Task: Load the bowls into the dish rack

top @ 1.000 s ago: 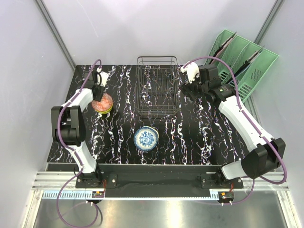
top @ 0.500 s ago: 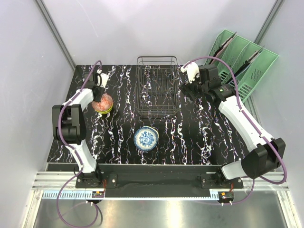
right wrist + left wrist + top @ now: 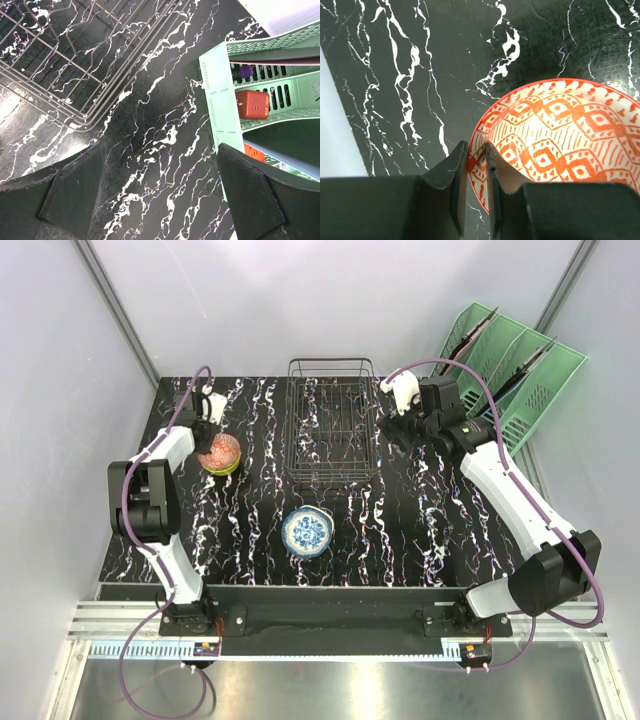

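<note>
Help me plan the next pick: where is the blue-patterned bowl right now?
In the top view the blue-patterned bowl sits centrally, just on the near side of the dish rack, not touching it.

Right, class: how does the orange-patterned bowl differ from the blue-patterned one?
The orange bowl has geometric diamonds; the blue bowl has flowers. The left pincer clamps the orange bowl's rim; nothing touches the blue bowl. The orange bowl lies left of the dish rack, the blue bowl in front of it. Both are round, outside the rack.
</note>
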`<state>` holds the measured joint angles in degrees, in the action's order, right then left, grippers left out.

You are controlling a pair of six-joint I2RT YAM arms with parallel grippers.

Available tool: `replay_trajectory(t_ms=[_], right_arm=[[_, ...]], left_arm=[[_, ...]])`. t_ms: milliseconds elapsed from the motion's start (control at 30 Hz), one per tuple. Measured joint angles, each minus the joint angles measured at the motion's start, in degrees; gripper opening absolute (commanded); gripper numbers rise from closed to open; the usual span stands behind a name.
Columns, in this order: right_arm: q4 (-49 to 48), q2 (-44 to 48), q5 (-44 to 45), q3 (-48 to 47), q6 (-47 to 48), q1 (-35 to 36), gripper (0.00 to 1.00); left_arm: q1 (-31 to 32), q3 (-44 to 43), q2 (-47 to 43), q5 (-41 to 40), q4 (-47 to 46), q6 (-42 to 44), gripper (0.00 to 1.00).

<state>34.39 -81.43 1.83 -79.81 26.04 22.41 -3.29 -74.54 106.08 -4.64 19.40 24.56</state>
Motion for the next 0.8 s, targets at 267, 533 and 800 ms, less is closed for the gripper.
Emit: replay_trajectory(t_ms=[267,533,800], right_arm=[[0.04,0.0,-0.09,0.0,-0.02,0.0,1.0],[0.44,0.0,-1.03,0.0,-0.24,0.0,1.0],[0.68,-0.2,-1.05,-0.13,-0.44,0.0,1.0]], left_arm=[[-2.84,0.0,-1.09,8.52,1.46,-1.77,0.0],[-5.05,-0.13,-2.84,16.04,3.93,-4.07,0.0],[-6.1,-1.05,-3.37,20.15,5.6,-5.95,0.0]])
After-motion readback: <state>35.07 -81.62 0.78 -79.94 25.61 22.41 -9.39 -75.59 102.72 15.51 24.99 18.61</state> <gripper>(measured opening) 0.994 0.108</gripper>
